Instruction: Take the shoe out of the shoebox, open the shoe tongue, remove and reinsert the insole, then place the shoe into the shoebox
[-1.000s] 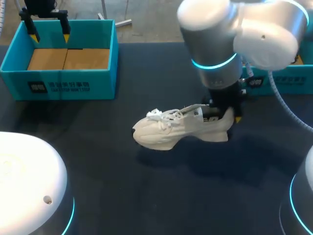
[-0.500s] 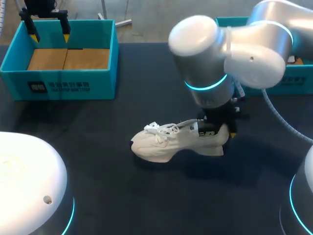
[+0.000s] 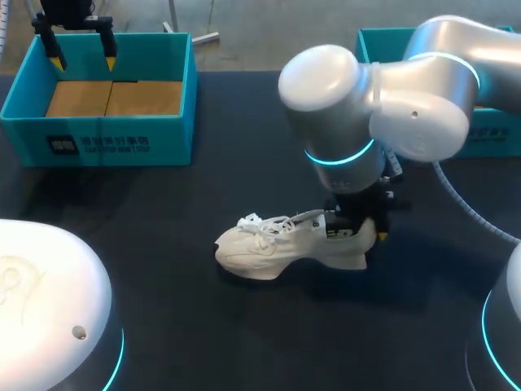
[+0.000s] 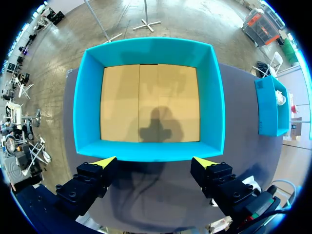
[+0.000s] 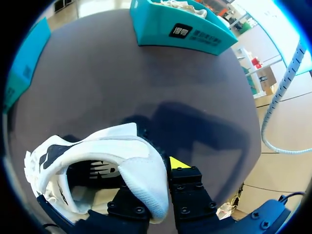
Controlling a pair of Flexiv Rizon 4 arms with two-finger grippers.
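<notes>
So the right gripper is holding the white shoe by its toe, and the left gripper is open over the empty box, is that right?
Not quite: it is the heel, not the toe. The right wrist view shows the right gripper shut on the heel of the shoe, one finger inside and one outside. The rest holds: the left gripper is open over the empty box.

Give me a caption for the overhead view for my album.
The right gripper holds a white shoe by its heel; the left gripper hangs open above the teal shoebox.
</notes>
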